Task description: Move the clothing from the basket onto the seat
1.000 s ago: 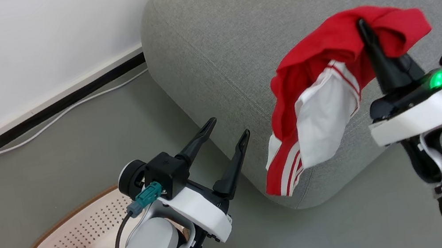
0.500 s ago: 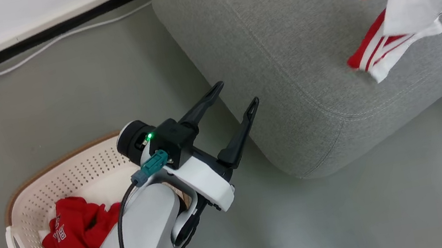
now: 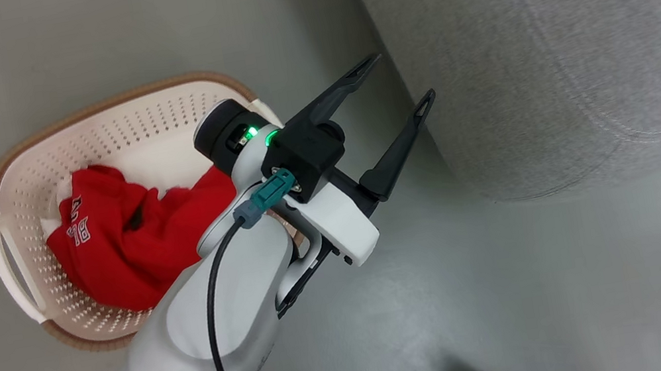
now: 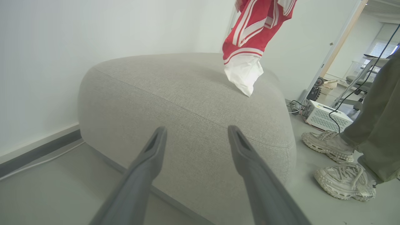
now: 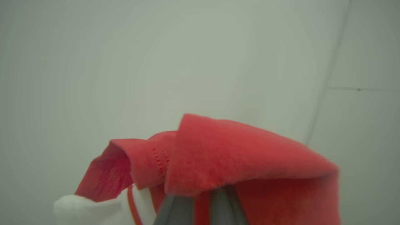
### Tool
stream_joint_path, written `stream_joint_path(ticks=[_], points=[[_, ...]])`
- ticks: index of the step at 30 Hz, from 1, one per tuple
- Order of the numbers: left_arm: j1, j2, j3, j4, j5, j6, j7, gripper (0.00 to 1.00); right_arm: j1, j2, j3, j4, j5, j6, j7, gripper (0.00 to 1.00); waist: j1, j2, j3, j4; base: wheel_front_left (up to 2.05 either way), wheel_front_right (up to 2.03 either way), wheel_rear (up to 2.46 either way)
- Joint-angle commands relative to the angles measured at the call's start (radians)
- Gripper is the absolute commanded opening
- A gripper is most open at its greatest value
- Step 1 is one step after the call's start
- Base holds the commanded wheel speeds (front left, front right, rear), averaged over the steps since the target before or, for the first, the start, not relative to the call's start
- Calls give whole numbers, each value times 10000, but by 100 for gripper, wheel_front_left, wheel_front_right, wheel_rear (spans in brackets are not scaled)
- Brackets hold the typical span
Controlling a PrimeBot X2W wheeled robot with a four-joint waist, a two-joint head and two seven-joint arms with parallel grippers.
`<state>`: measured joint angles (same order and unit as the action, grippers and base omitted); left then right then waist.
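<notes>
Soft, even light, with one foggy picture.

Pale shine is seen on the grey floor (image 3: 524, 301) in the head view, and a soft shadow is cast under the seat (image 3: 554, 74). In the left wrist view the edges are bent and the near fingers (image 4: 147, 168) are blurred. The right wrist view is hazy, and the red clothing (image 5: 237, 150) is shown out of focus.

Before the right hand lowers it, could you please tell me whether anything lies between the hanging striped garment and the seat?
Nothing visible does: the striped garment hangs right over the seat, whose top beneath it is bare.
</notes>
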<state>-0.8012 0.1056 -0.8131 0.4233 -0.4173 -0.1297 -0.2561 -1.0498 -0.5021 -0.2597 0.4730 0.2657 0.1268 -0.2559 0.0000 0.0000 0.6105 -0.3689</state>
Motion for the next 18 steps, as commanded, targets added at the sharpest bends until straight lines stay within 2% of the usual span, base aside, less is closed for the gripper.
stream_joint_path(ticks=[1, 5, 11, 14, 18], points=[[-402, -111, 73, -202, 111, -9, -57, 100, -469, -734, -459, 240, -319, 39, -59, 0, 0, 0, 975, 836, 0, 0, 0], [-509, -141, -52, -178, 167, -9, -57, 100, -1359, -1114, -1192, 1081, -882, 39, -59, 0, 0, 0, 1534, 1250, 0, 0, 0], [-520, -190, -124, -230, 270, -9, -57, 100, -2376, -1311, -2176, 1732, -1524, 39, -59, 0, 0, 0, 2017, 1702, 0, 0, 0], [-524, -245, -99, -253, 310, -9, -57, 100, -2791, -1170, -2428, 1997, -1762, 39, -59, 0, 0, 0, 2243, 1912, 0, 0, 0], [-483, -311, 5, -251, 352, -9, -57, 100, -2855, -570, -1873, 2724, -1499, 39, -59, 0, 0, 0, 2403, 2045, 0, 0, 0]])
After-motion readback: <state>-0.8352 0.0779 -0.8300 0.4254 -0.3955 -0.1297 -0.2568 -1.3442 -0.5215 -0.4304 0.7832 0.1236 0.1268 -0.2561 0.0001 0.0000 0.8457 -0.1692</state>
